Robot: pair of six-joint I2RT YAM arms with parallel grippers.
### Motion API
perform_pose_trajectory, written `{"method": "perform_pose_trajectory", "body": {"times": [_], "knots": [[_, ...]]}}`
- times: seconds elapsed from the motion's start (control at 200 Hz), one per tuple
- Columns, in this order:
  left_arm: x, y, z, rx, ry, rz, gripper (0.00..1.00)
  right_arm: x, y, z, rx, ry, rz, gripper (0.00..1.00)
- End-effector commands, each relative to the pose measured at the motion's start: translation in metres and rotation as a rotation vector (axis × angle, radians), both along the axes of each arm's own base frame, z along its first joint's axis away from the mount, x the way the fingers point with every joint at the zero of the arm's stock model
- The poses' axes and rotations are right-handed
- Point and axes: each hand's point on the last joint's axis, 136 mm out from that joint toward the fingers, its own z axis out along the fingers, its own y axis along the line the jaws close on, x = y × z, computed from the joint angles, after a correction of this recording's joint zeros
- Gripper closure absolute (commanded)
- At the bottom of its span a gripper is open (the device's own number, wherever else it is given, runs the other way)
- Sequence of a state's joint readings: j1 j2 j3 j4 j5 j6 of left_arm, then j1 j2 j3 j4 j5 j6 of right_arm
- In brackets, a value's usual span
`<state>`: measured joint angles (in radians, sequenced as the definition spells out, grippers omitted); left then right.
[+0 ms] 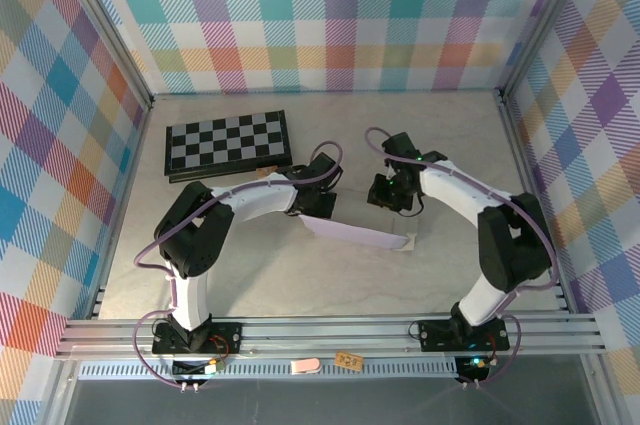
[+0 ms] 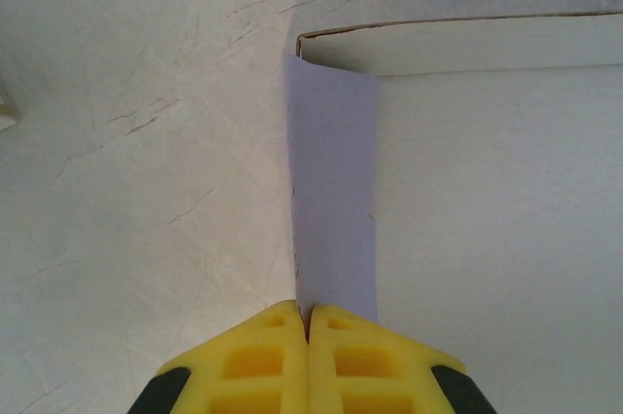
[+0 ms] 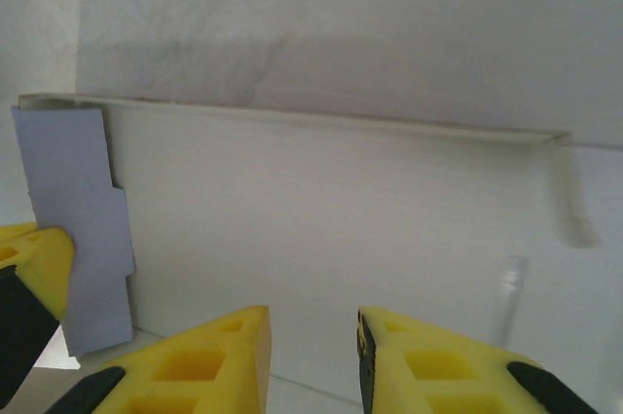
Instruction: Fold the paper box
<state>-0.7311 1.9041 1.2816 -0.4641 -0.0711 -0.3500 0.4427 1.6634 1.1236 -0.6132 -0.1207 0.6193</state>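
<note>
The paper box (image 1: 356,236) lies partly folded mid-table, lavender outside and cream-white inside. My left gripper (image 1: 326,209) is at its left end. In the left wrist view this gripper (image 2: 309,313) is shut on an upright lavender flap (image 2: 331,190), with the cream inner panel (image 2: 487,239) to its right. My right gripper (image 1: 390,197) hovers over the box's far right side. Its fingers (image 3: 313,324) stand open above the cream inside of the box (image 3: 321,209) with nothing between them. The lavender flap (image 3: 78,209) shows at the left of that view.
A black-and-white checkerboard (image 1: 228,143) lies at the back left. Plaid walls enclose the table on three sides. A metal rail (image 1: 330,330) runs along the near edge between the arm bases.
</note>
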Motion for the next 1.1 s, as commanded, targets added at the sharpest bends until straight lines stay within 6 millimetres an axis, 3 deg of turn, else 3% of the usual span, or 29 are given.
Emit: {"method": "perform_pose_trajectory", "body": {"times": [0.0,0.15,0.38,0.75,0.96,1.095], "knots": [[-0.010,0.007,-0.025,0.006,0.109,0.036,1.00,-0.005,0.011,-0.005,0.029,0.054,-0.015,0.73],[-0.013,0.003,-0.020,-0.011,0.145,0.027,1.00,-0.017,0.006,-0.020,0.001,0.107,-0.011,0.77],[-0.022,0.001,-0.017,-0.034,0.203,0.065,0.81,-0.033,-0.001,-0.043,-0.048,0.157,0.034,0.77],[-0.025,-0.015,-0.015,-0.085,0.286,0.038,0.65,-0.066,-0.016,-0.077,-0.197,0.131,0.114,0.79],[-0.022,-0.026,-0.012,-0.242,0.321,0.015,0.56,-0.073,-0.024,-0.077,-0.232,0.156,0.102,0.81],[-0.023,-0.024,-0.021,-0.224,0.360,-0.011,0.57,-0.073,-0.024,-0.079,-0.237,0.166,0.098,0.81]]}}
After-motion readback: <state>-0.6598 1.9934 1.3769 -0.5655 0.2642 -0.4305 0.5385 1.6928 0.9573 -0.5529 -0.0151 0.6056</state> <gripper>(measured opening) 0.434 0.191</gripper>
